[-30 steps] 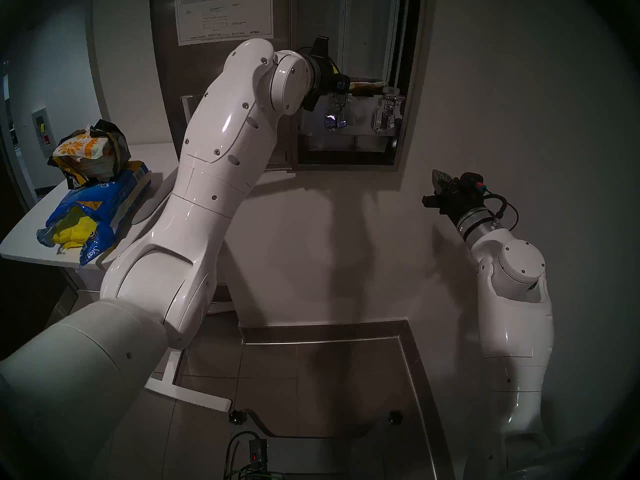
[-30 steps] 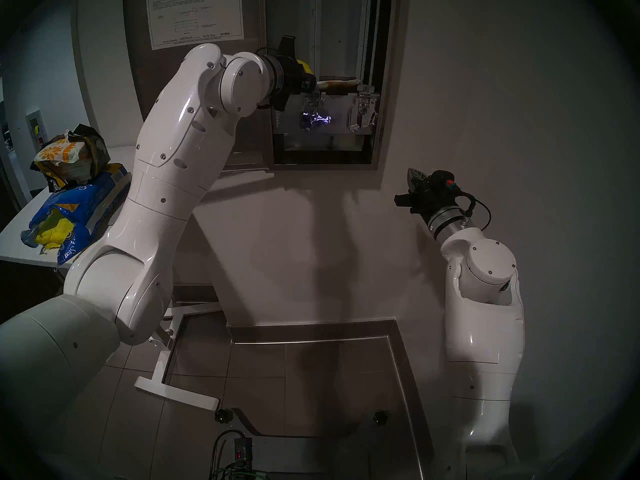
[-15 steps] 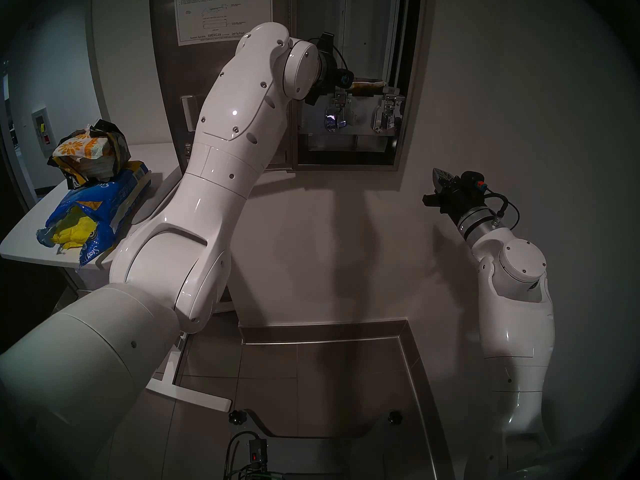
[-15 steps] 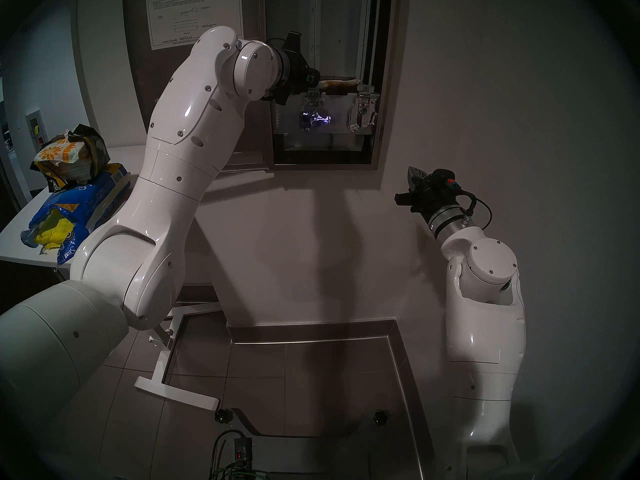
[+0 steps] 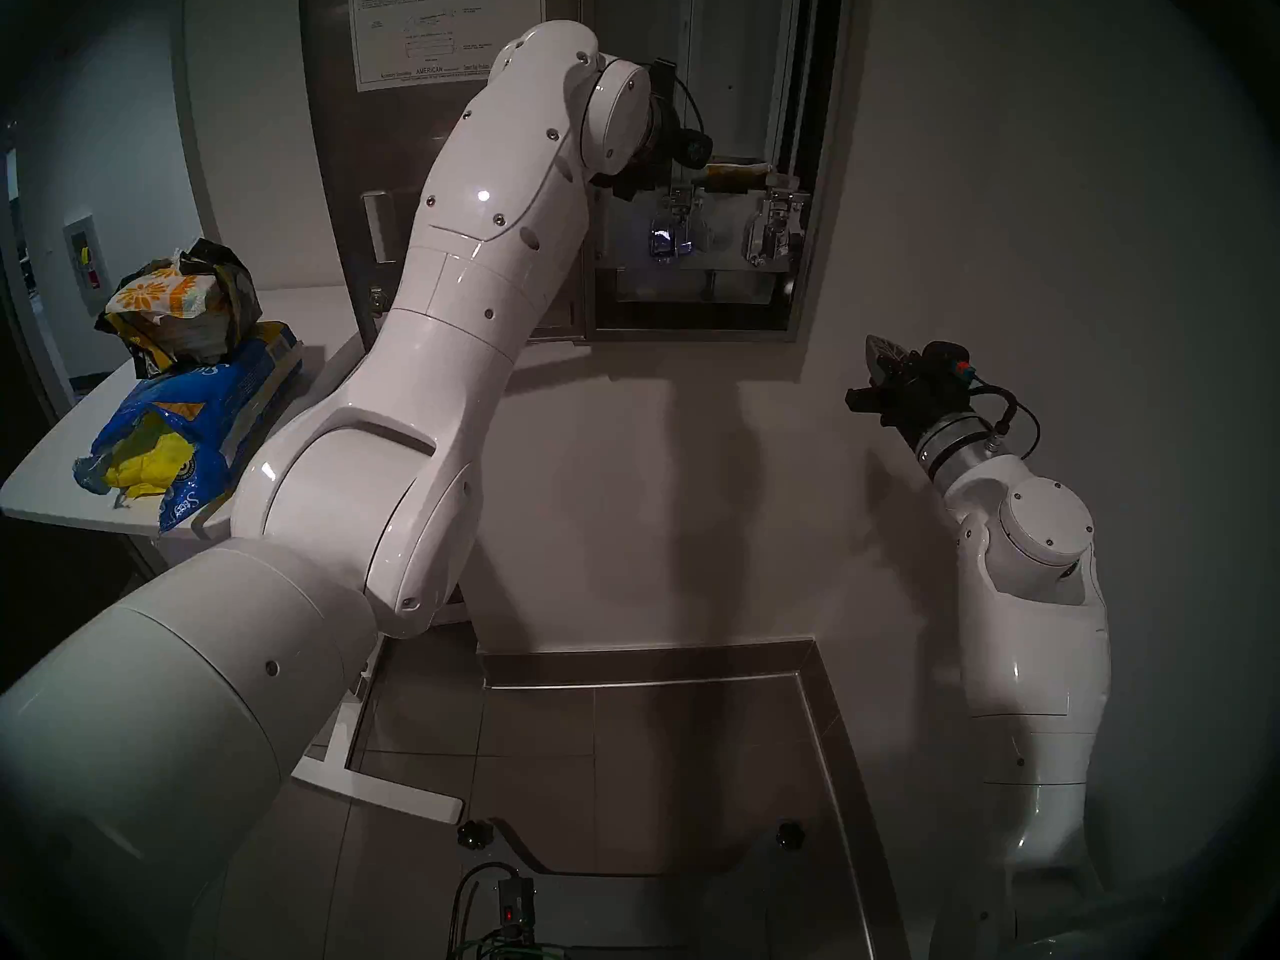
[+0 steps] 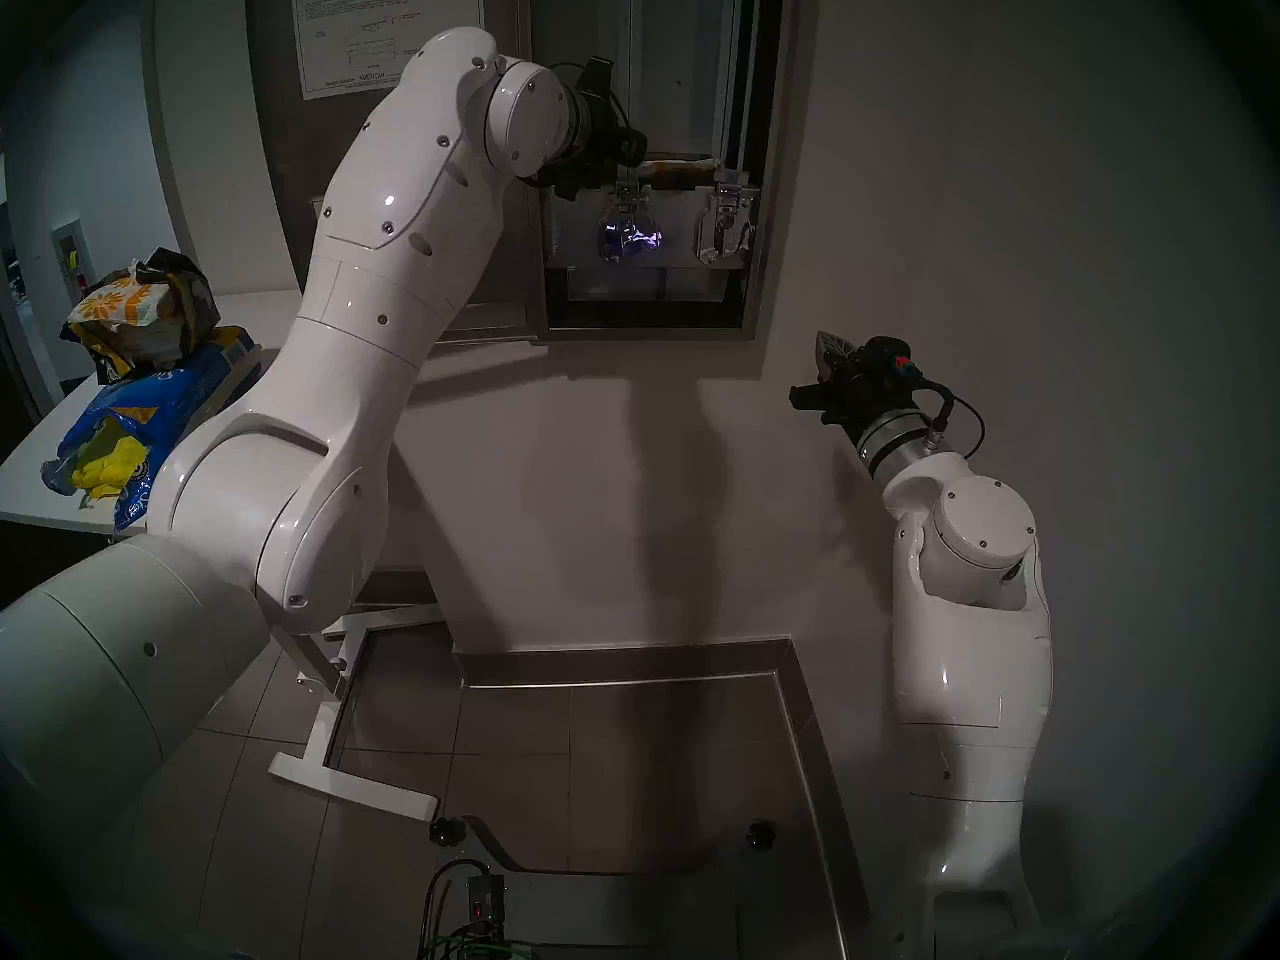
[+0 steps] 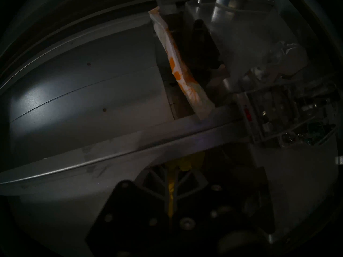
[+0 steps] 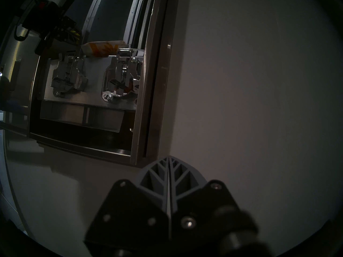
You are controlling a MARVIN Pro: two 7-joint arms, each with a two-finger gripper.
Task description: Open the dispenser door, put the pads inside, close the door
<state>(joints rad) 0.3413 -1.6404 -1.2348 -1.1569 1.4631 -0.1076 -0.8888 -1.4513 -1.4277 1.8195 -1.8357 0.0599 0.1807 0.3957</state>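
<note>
Dispenser [image 5: 817,176], upper centre of the head view: steel wall cabinet standing open, chutes and two chrome levers exposed. Dispenser door [image 5: 332,176] swung out to upper left, instruction sheet on its back facing the camera.

Surface [image 5: 48,480], left edge: torn blue bag [image 5: 201,418] with yellow packets spilling out, a flower-print pack stacked on top. Supply of pads remains.

Left gripper [image 7: 171,178], seen in its wrist view at bottom centre: jaws clamped on a yellow pad [image 7: 187,160], pad tip poking out beyond the fingertips, just short of the rail between the chutes. One white-and-orange pad [image 7: 183,73] already sits inside, tilted, upper centre of that view.

Right gripper [image 8: 168,169], lower centre of its wrist view: jaws together, empty, parked beside the cabinet near the wall.

Step in hand, as judged: loading, door-opening done. Next move calls for lowering the yellow pad into the left chute, then parting the jaws. Door not yet closed.
</note>
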